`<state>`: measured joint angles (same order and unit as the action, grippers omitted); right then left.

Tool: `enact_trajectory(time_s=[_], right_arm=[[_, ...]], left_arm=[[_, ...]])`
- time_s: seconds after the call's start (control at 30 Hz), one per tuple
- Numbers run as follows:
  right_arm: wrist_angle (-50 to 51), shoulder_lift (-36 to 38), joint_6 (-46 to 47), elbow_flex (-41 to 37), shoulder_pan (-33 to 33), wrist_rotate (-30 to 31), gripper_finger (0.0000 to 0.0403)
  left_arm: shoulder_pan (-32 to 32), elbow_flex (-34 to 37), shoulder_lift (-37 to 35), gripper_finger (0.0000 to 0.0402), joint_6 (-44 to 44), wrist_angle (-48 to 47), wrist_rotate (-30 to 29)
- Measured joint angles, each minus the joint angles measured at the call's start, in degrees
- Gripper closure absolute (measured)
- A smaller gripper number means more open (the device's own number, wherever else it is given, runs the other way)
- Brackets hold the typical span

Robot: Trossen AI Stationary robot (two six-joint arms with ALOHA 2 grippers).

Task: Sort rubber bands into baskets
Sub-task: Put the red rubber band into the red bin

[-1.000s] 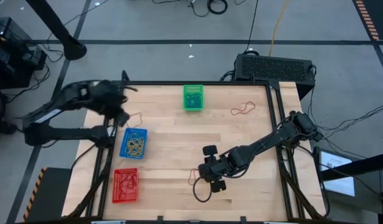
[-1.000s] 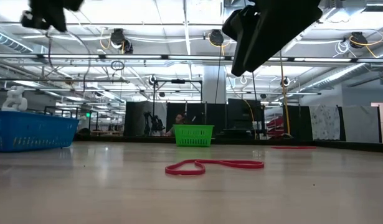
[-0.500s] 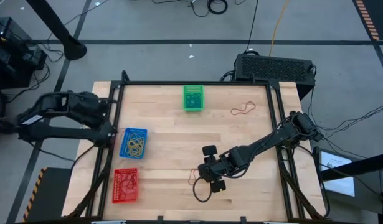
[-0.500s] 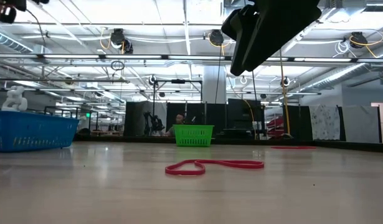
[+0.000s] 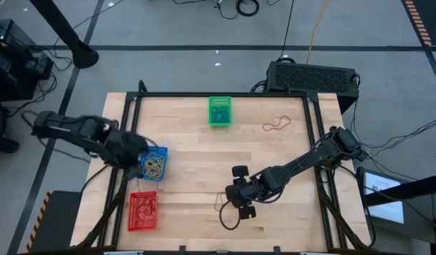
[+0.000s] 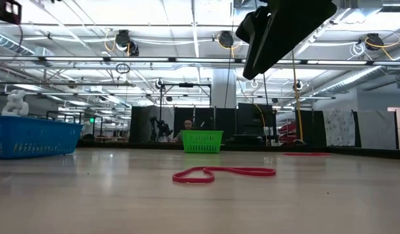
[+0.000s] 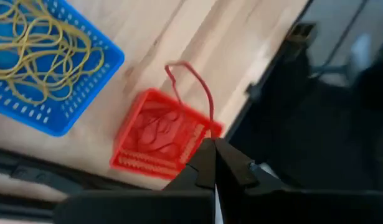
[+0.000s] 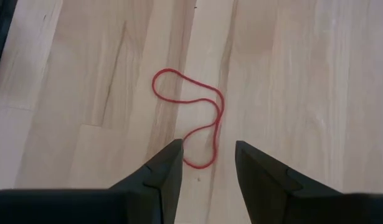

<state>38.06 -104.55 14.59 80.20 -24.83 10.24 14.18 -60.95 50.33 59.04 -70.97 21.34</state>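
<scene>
Swinging back over the table's left edge, the left gripper [image 7: 213,163] pinches 1 red rubber band [image 7: 194,87] above the red basket [image 7: 160,137]. Across the table, the right gripper [image 8: 207,163] hangs spread over a second red band [image 8: 191,118], its long axis running away from the fingers.

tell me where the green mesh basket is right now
In the high view, the green plastic mesh basket sits at the table's far edge, near the middle, left of a loose red rubber band and away from both arms.
</scene>
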Motion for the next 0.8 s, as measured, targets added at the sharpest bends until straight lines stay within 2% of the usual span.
enact_trajectory(time_s=[0.1, 0.33, 0.53, 0.8], right_arm=[[0.0, 0.0, 0.8, 0.0, -0.6, -0.1, 0.0264], [-0.1, 0.0, 1.3, 0.0, -1.2, -0.1, 0.0264], [-0.7, 0.0, 1.3, 0.0, -1.1, 0.0, 0.0264], [-1.1, 0.0, 1.3, 0.0, -1.1, 0.0, 0.0264]], left_arm=[[7.5, 0.0, 2.3, 0.0402, 5.2, 0.2, -4.4], [20.7, 0.0, 7.8, 0.0402, 12.9, 4.7, -7.5], [26.7, 0.0, 12.4, 0.0402, 18.1, 5.3, -8.4], [30.5, 0.0, 19.7, 0.0402, 23.1, 4.2, -7.8]])
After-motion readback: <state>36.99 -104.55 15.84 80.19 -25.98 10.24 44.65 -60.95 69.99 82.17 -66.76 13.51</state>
